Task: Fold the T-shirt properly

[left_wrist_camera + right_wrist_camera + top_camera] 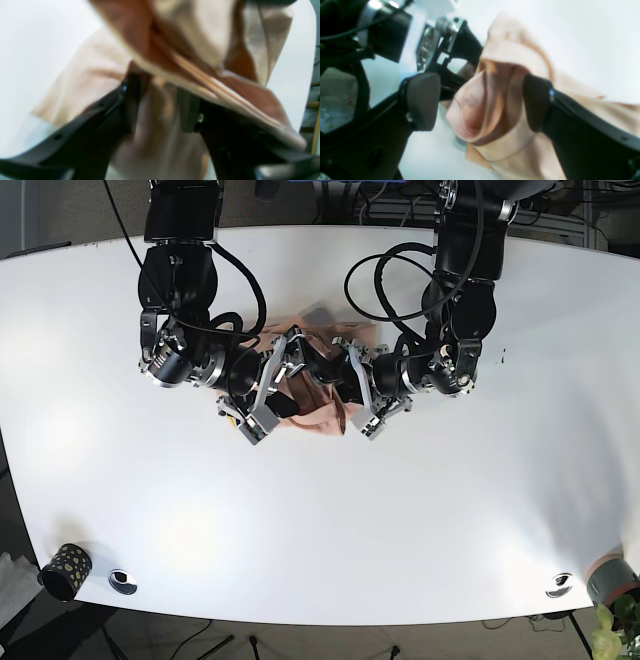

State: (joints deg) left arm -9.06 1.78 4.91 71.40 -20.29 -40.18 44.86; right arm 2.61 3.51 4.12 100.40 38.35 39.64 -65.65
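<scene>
Both grippers meet over the shirt (pixel 312 402), which lies bunched near the middle of the white table (pixel 450 510), between the two arms.

The right gripper (pixel 480 100) has its jaws spread wide; a rolled fold of peach cloth sits in the gap, touching the far pad and clear of the near one.

The left gripper (pixel 160 105) also stands parted, its fingers (pixel 130 100) either side of a loose span of cloth, with a thicker fold draped over one finger. That view is blurred, so whether it pinches anything is unclear
</scene>
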